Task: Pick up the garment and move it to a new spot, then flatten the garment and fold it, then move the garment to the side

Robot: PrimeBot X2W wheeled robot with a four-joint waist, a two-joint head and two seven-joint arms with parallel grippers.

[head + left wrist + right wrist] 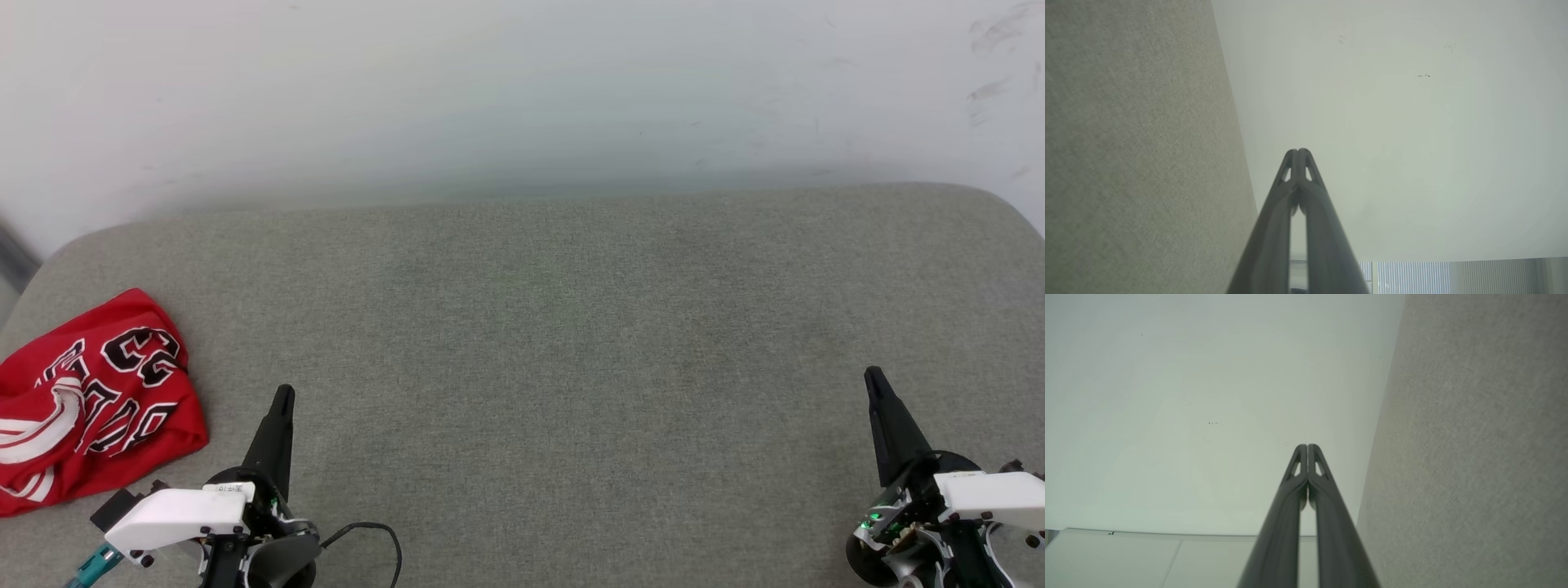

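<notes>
in the head view the garment (pixel 94 400) lies bunched in a red heap at the far left of the grey cushion (pixel 571 327), just beside the left gripper (pixel 282 394), while the right gripper (pixel 873 376) rests well apart at the lower right, both empty. the left wrist view shows its fingers (pixel 1274 228) pressed together at the tips before cushion and pale wall (pixel 1412 122), and the right wrist view shows the same tight pair. to lift the heap well, the left arm likely needs to spread its jaws, swing left, and pinch a thick top fold rather than the loose striped trim.
</notes>
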